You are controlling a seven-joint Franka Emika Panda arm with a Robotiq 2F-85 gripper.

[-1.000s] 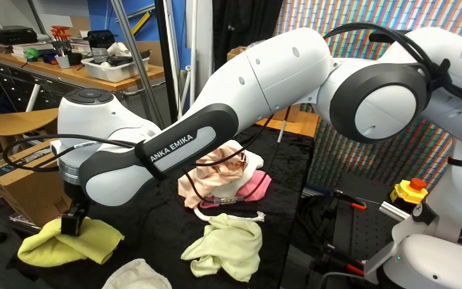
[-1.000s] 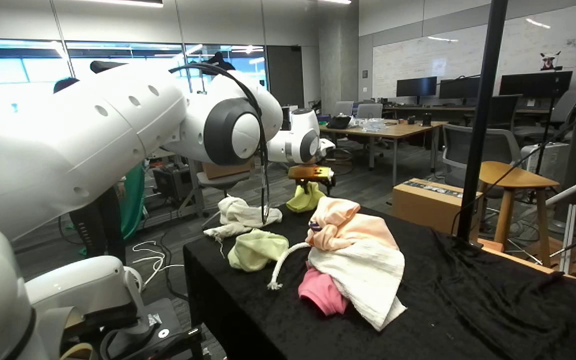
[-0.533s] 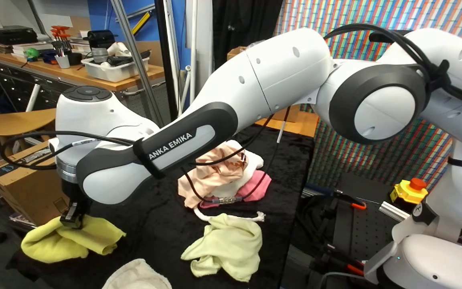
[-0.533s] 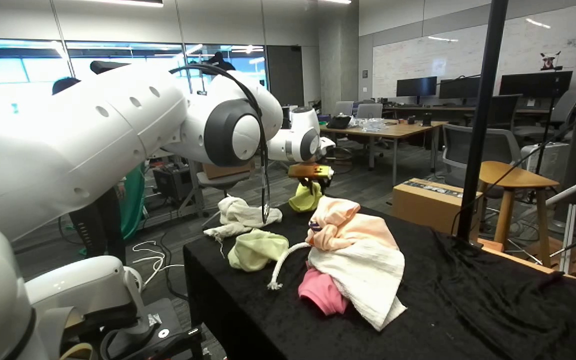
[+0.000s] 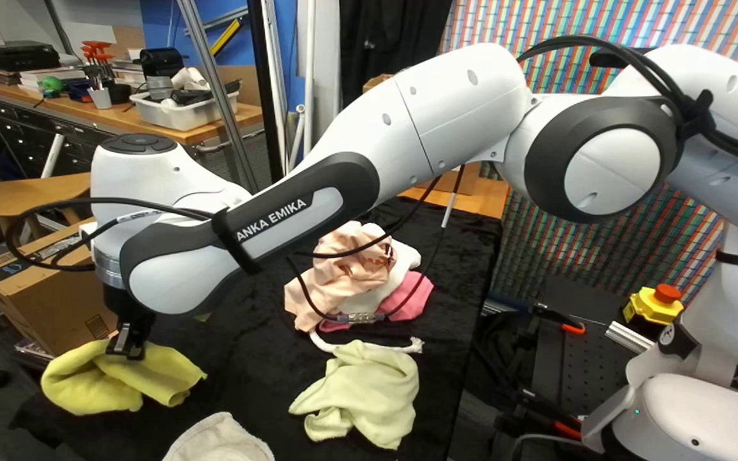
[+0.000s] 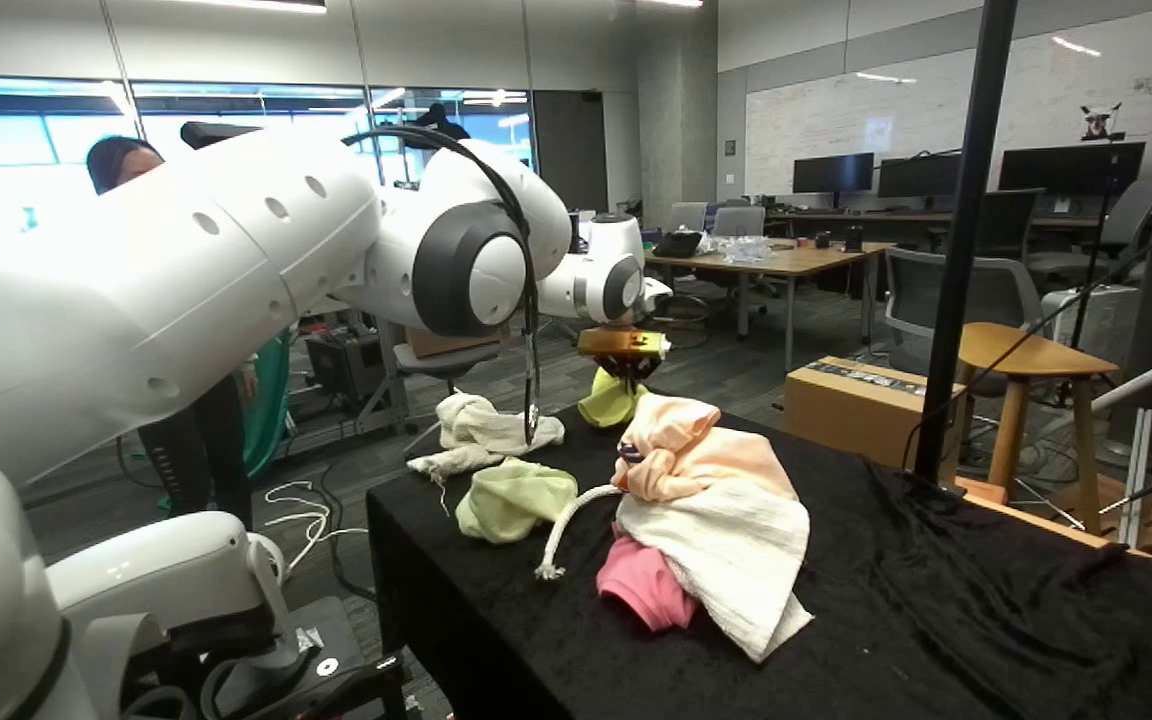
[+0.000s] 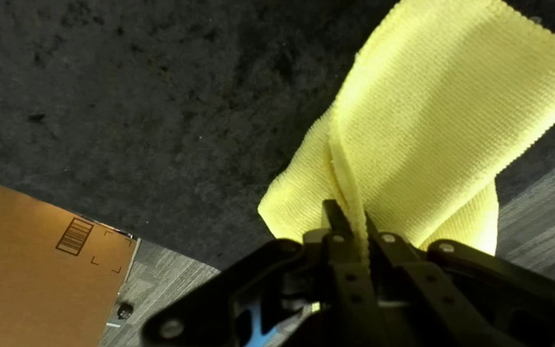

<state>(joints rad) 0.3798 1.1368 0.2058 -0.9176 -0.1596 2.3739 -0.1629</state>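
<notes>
Gripper (image 7: 352,217) squeezed narrow on a thin fold of the ribbed yellow cloth (image 7: 431,120), at a corner of the black-draped table (image 6: 886,580). The fold covers how deep the bite goes. Underside hidden; can't tell whether all of it touches the table.

From where I stand, the robot arm (image 5: 369,134) blocks most of a person (image 6: 201,440) off the table's side and, in another view, part of the cardboard box (image 5: 49,307) beyond the table's corner. Metal cable connector (image 5: 362,317) hangs in front of the heap of cloths (image 5: 343,282) on the table. Pink cloth (image 6: 646,585) mostly buried there; marking on the peach cloth (image 6: 676,450) unreadable. Cream cloth (image 5: 218,442) at the table's edge, cut off at the bottom in an exterior view.

Yellow one: fine-ridged knit, hemmed edge, loosely doubled over. Peach: bunched to a rounded lump. White cloth (image 6: 726,550) under it: coarse weave, a corner lying on the table. Thick white rope (image 6: 564,520) curves out of the heap, tip frayed. Pale green cloth (image 5: 369,390) soft, crumpled, nearer the table's edge than the heap. Table drape velvety, wrinkled.
</notes>
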